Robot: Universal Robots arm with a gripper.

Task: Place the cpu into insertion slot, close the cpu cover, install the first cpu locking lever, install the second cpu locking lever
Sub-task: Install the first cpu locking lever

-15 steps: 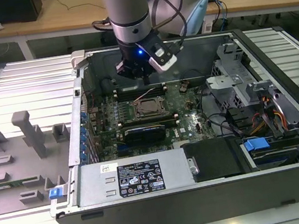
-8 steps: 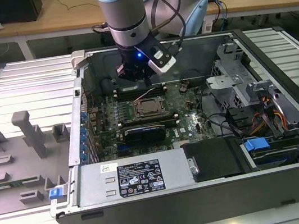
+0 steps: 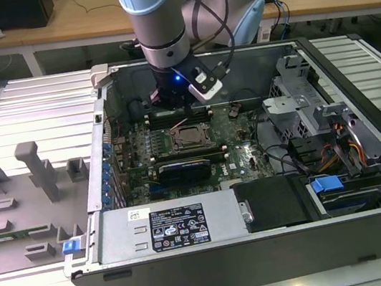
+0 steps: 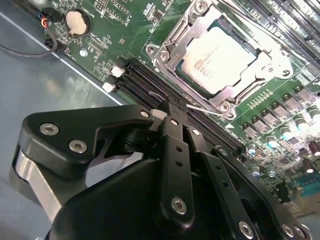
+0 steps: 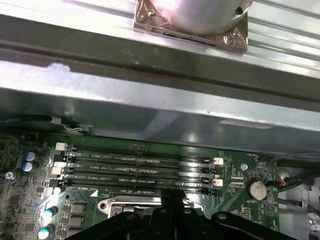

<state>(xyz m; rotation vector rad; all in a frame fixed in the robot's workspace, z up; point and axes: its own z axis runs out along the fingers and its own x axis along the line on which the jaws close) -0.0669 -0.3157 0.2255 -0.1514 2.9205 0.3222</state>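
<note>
Nearest in the exterior view, the open computer case (image 3: pixel 267 261) sat on a slatted metal worktop (image 3: pixel 17 98). Its labelled power supply box (image 3: pixel 171 226) lay along the front wall, and grey plastic fixtures (image 3: pixel 35 171) stood on the worktop to the exterior view's left. Further in, on the green circuit board (image 3: pixel 246 152), a black graphics card (image 3: pixel 187 167) lay just in front of the socket (image 4: pixel 159 54). The chip (image 4: pixel 225 55) was seated in the socket, silvery-beige top up, with the cover (image 4: pixel 182 37) down flat and framing its edges. A thin wire lever (image 4: pixel 204 109) ran along the side of the socket that faced the memory slots (image 4: pixel 142 82). The fingers (image 4: pixel 172 150) were drawn together, tips meeting right at the end of that lever, low over the memory slots; whether they pinched the wire could not be told. In the first wrist view the slots lay in a row beyond the fingertips, with a coin battery (image 5: pixel 257 188) on the board off their far end and the case's steel back wall behind. Above the fingers, the arm (image 3: pixel 156 18) rose out of the rear half of the case.
</note>
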